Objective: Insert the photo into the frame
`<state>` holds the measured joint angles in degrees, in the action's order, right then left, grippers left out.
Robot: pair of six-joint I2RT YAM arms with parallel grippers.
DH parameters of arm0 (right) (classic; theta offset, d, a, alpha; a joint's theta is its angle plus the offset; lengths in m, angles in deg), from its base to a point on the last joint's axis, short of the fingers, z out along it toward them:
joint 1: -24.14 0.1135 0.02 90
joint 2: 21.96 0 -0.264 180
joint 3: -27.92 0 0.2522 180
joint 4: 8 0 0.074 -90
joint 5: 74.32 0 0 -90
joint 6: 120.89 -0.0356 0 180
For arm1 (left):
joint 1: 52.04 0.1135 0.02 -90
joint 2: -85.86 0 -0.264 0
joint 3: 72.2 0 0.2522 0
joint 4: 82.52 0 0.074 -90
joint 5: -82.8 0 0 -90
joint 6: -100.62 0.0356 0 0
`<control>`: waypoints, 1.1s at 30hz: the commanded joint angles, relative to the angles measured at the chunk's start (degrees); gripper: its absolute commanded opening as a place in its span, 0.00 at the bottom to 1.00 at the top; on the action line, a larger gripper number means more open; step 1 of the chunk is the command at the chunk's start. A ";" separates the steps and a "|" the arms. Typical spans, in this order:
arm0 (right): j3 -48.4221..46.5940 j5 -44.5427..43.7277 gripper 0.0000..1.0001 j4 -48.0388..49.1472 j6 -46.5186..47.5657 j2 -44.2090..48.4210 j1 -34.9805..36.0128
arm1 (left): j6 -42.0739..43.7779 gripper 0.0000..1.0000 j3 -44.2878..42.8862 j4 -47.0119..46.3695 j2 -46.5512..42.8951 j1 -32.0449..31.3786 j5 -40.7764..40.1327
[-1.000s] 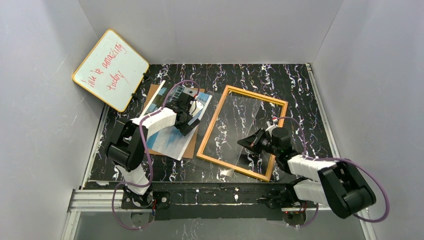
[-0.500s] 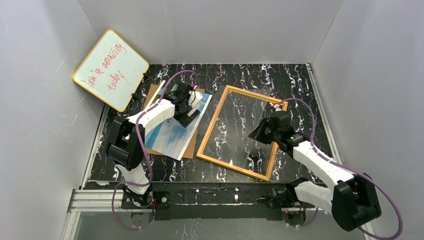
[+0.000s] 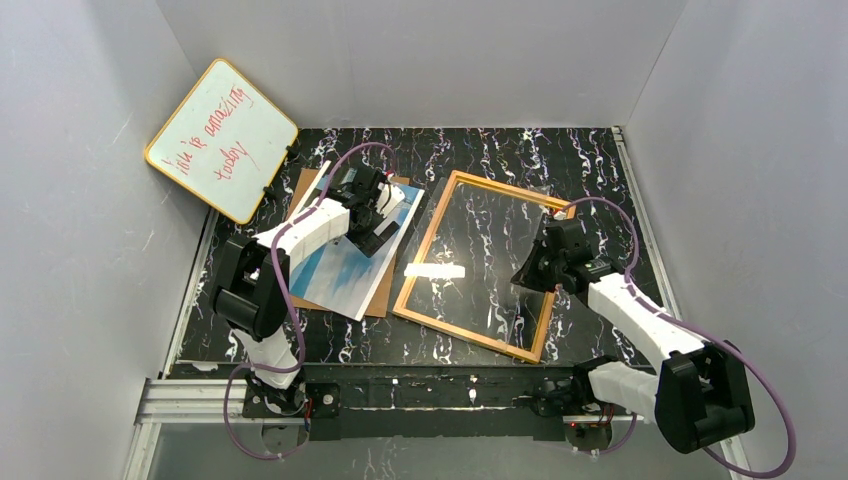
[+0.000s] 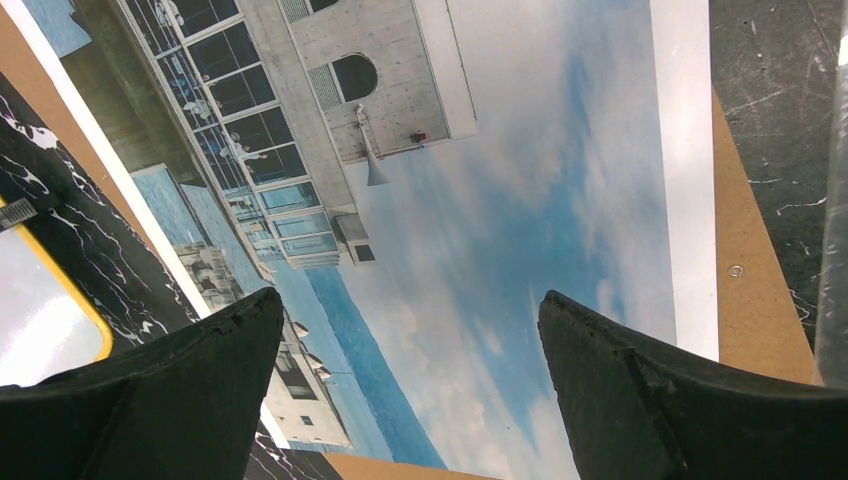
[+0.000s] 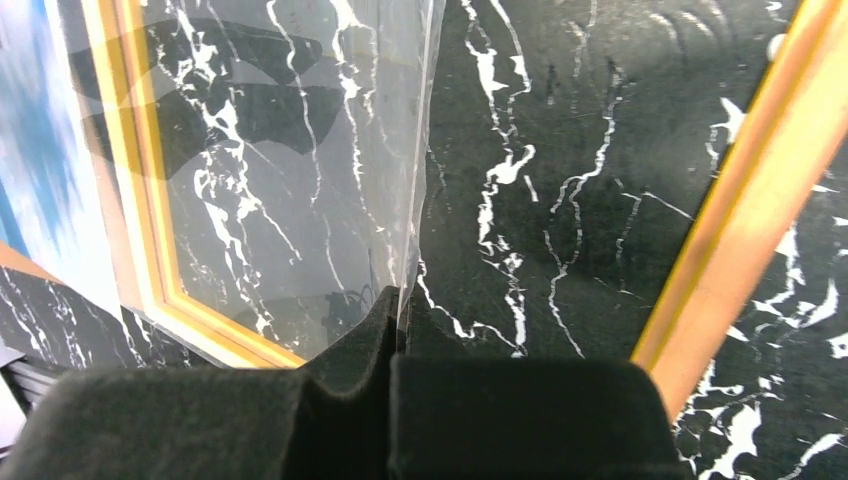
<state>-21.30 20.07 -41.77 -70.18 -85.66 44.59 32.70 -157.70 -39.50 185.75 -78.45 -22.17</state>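
"Where's the photo (image 4: 540, 200)?"
"It's lying at nine o'clock from the frame (image 3: 467, 335). My left gripper (image 4: 407, 305) is hanging over it, jaws spread. My right gripper (image 5: 400, 300) is pinching the pane (image 5: 300, 150)."

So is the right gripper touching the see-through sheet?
Touching. In the right wrist view, the right gripper has its jaws shut on the edge of the clear pane, with no gap between them.
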 commanded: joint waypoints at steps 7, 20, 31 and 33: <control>-1.91 -3.96 0.01 -4.99 4.23 3.40 -3.92 | 0.06 0.98 -0.69 1.87 -3.00 0.05 0.91; -3.47 -3.70 0.01 -7.26 6.67 3.98 -5.39 | -0.02 0.98 -0.58 1.86 -2.83 0.05 1.06; -3.63 -4.07 0.01 -8.50 5.71 4.58 -5.89 | -0.11 0.98 -0.63 1.86 -2.85 0.05 0.99; -3.59 -4.05 0.01 -8.89 5.63 4.44 -5.94 | -0.11 0.98 -0.55 1.91 -2.78 0.05 0.90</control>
<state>-22.81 18.86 -48.65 -65.39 -81.81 39.14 32.70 -157.70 -39.30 185.51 -78.45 -21.55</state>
